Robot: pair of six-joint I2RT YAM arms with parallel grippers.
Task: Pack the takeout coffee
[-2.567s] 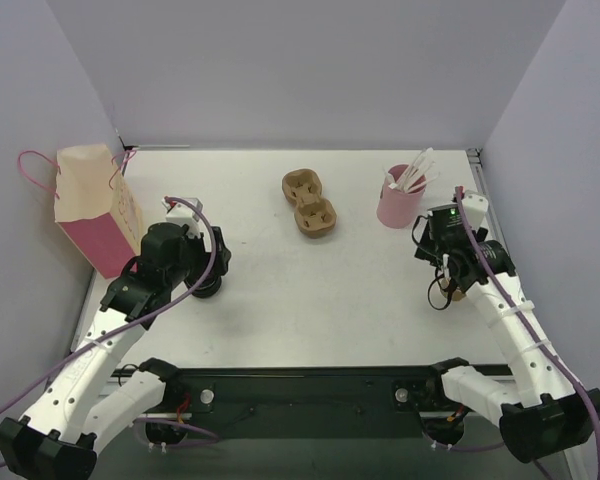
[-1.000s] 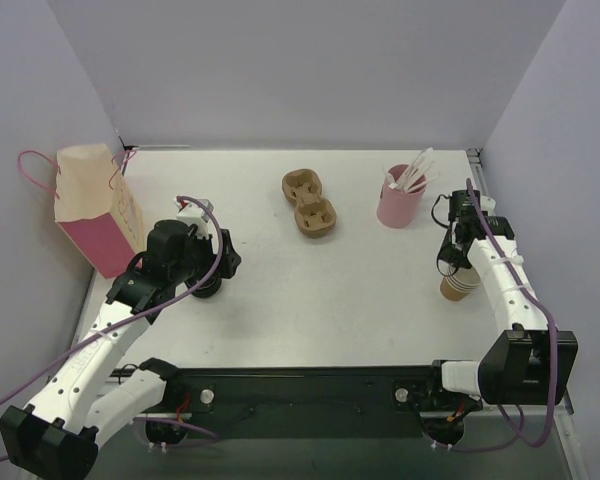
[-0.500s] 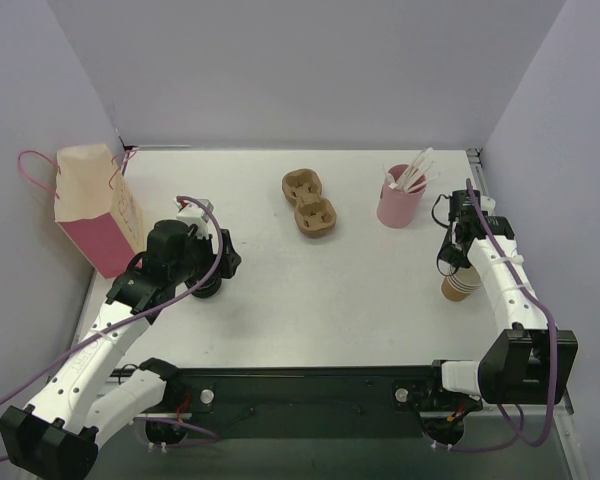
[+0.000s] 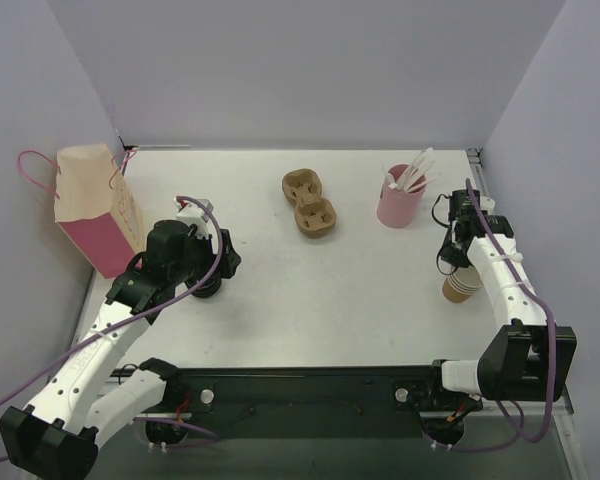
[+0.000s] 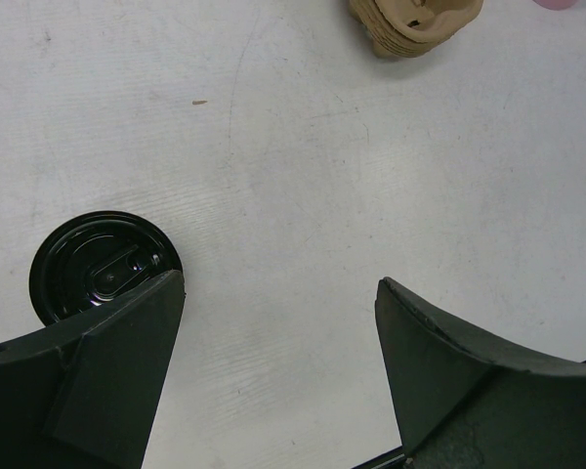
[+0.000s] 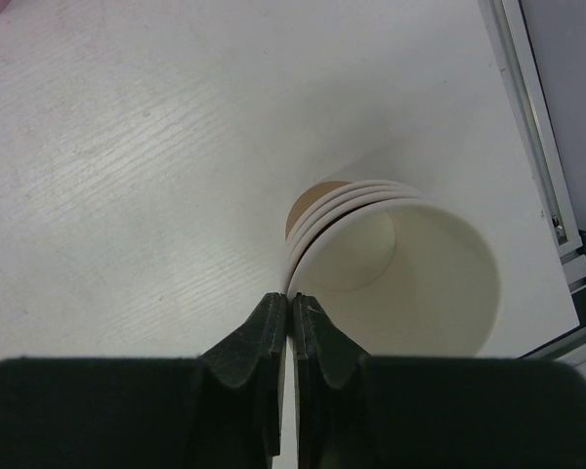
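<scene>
Right gripper: pressed together on the rim of the top cup of the stack of small kraft-brown paper cups with white insides. One finger sits outside the paper wall, the other just inside it. The pinch is on the part of the rim nearest my wrist camera, slightly left. Between the fingers I see only a thin seam.

The stack stands upright on the white table. Several cups are nested, with their rolled rims stepped one behind the other in the wrist view. It is close to the table's right edge, near the pink cup holding white sticks, on that cup's side towards my bases and apart from it.

Left gripper: fingers spread wide, hanging over the table on the left half, slanted more sideways than down. A black round disc lies flat on the table beside my left finger. The finger overlaps the disc's edge in the wrist view, and I cannot tell if they touch.

Brown moulded-pulp two-hole tray: mid-table towards the back, left of the pink cup, well apart from the stack and from both grippers.

Pink paper bag with a cream upper part and pink cord handles: upright at the far-left edge, just beyond my left arm, on the opposite side of the table from the stack.
</scene>
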